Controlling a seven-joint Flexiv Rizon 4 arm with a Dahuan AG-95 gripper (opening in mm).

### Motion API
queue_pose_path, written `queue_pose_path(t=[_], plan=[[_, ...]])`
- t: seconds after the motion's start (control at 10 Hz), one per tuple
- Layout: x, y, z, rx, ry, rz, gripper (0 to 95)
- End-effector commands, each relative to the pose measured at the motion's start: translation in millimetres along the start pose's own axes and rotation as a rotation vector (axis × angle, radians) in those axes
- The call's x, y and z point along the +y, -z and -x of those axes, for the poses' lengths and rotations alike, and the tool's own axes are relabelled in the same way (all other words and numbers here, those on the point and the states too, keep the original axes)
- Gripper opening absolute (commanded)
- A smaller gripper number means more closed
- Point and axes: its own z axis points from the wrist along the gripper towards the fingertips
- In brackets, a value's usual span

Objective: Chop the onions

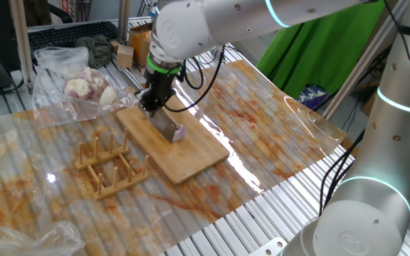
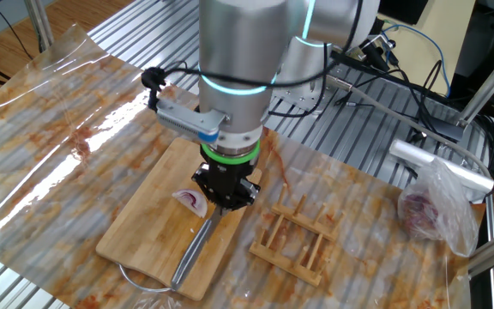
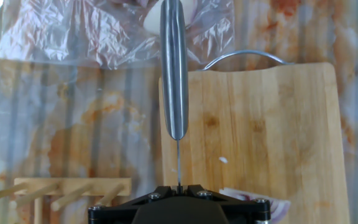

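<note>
Onion wedge (image 2: 190, 200) lies on board (image 2: 144, 236) just beside hand (image 2: 225, 192) gripping knife (image 2: 193, 249).

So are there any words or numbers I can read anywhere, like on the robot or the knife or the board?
None can be read in any view.
The bamboo board: plain wood, no print.
The knife: bare metal handle, no brand showing.
The robot arm: only glowing rings, no lettering.
The cardboard box at the back: too small and blurred to tell.
The plastic bag: clear, no label seen.
</note>
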Motion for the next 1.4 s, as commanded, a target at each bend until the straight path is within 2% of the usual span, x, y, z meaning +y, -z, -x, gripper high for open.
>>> queue_pose_path(t=[0.1,0.3,0.6,0.8,1.2,1.4], plan=[[-0.4,1.7,-2.0,0.005,-0.021,0.018,0.0],[-0.4,1.7,-2.1,0.030,-0.034,0.021,0.0],[-0.2,1.5,-1.8,0.030,-0.014,0.031,0.0],[-0.2,1.5,-1.8,0.030,-0.014,0.026,0.0],[-0.2,1.5,-1.8,0.042,-0.097,0.002,0.0],[-0.2,1.5,-1.8,0.045,-0.138,-0.025,0.0]])
